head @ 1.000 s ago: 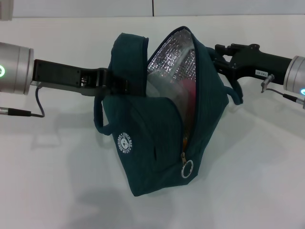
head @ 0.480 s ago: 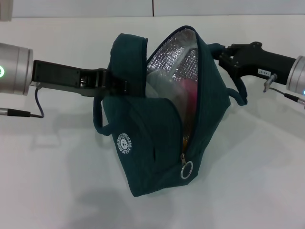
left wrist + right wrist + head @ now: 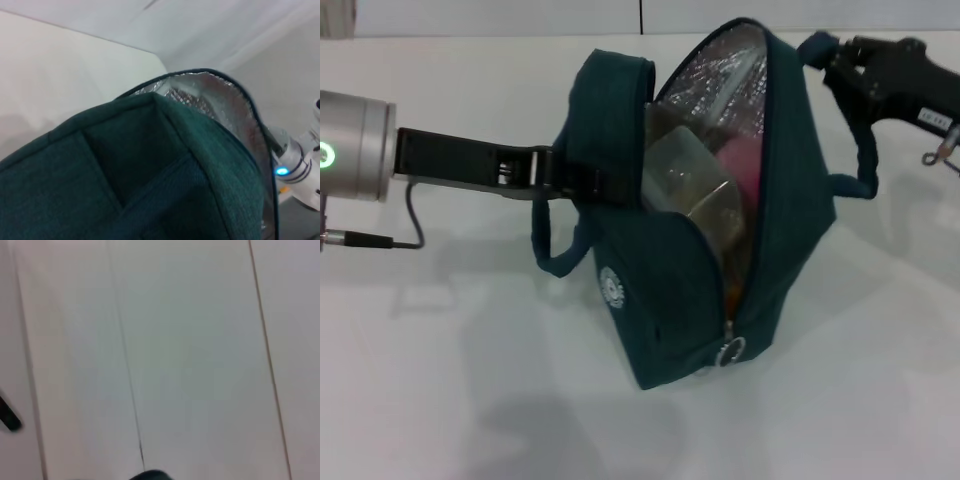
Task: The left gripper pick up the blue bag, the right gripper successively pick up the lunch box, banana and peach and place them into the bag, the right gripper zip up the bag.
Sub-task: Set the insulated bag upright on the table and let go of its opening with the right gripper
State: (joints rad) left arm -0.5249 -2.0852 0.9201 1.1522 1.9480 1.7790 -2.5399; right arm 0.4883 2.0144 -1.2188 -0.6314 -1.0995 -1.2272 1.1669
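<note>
Now | left hand (image 3: pixel 582 182) grips blue bag (image 3: pixel 670 300) | right hand (image 3: pixel 835 62) holds handle (image 3: pixel 860 160)

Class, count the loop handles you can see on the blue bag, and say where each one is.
2: one handle hangs on the blue bag's left side under the left hand; the other handle loops by the right hand.

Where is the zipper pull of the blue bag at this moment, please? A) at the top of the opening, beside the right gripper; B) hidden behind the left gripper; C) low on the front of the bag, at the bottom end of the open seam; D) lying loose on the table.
C: in the head view the zipper pull hangs low on the blue bag, below the gaping foil-lined opening, far from the right gripper.
</note>
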